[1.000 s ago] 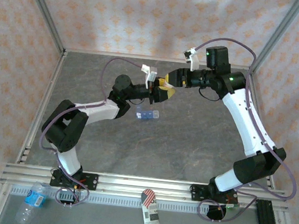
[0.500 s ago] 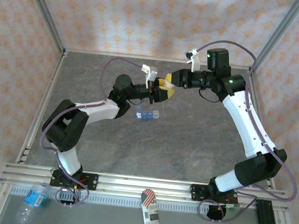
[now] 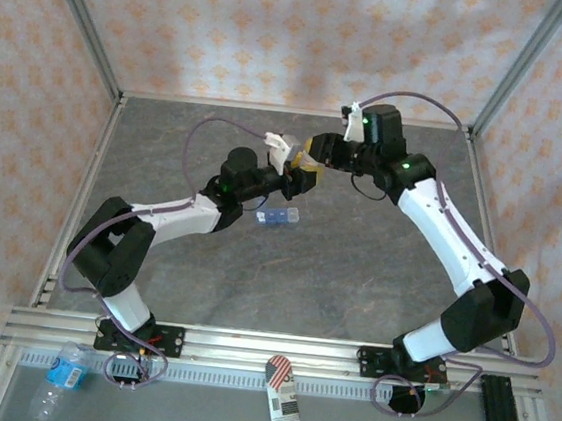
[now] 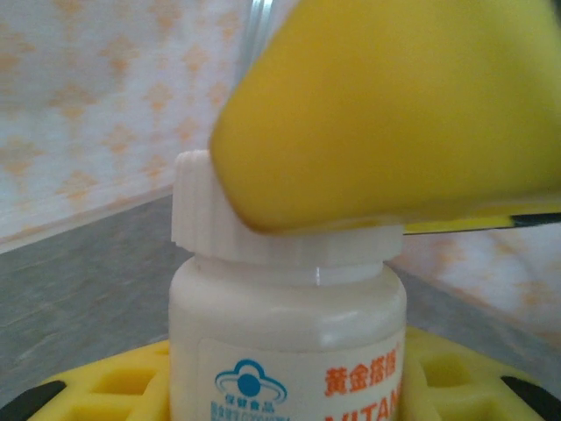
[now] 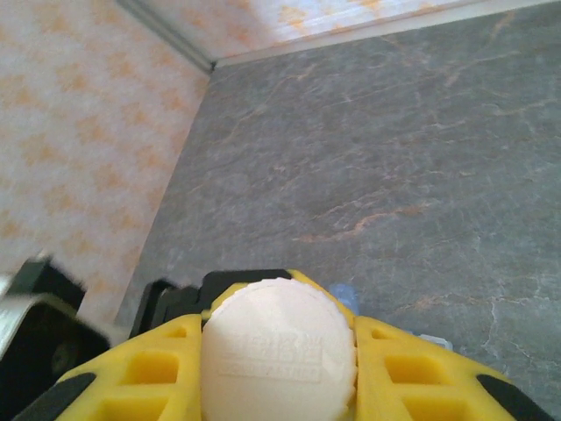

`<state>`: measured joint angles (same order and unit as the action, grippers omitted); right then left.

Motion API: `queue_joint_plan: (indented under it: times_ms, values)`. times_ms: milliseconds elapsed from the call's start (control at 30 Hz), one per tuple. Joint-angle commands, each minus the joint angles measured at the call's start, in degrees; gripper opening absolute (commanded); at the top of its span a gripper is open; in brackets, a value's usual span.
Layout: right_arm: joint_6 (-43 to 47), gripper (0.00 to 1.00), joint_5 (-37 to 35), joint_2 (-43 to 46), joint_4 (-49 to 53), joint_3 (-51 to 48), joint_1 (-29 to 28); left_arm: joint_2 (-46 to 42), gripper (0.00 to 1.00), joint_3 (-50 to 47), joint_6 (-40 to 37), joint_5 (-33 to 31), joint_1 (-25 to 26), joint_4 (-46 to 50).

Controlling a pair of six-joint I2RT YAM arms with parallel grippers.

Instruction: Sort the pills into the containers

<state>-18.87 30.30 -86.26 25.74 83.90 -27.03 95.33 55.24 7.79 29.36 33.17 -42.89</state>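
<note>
Right claw has clamped bottle cap; organiser lies left-right

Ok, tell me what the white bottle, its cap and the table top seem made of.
Bottle: opaque white plastic, slightly glossy, judging by the sheen on its shoulder. Cap: white plastic, matte, with moulded ribs round the rim and raised lettering on top. Table top: grey, veined like stone, matte; real stone, laminate or printed mat, I cannot tell.

High overview, close wrists, seemingly sharing bottle
</note>
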Motion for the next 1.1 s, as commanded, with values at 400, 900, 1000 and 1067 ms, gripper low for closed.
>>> queue_joint_plan:
  times_ms: [400, 900, 1000, 1067]
  values:
    - [-9.6, 0.43, -3.2, -3.4, -1.7, 2.0, -2.2, -0.5, 0.00, 0.3, -6.7, -14.5, 6.0, -10.4]
    - [8.1, 0.84, 12.9, 8.6, 6.2, 3.8, 5.7, 0.4, 0.00, -0.9, 10.0, 13.9, -4.0, -19.7]
    - [13.5, 0.81, 15.5, 6.9, 11.2, 7.8, 5.8, 1.6, 0.00, 0.0, 14.9, 19.4, -4.9, -23.3]
    - [15.9, 0.79, 15.7, 5.2, 14.1, 10.8, 5.7, 2.7, 0.00, 1.9, 17.9, 23.6, -5.0, -23.7]
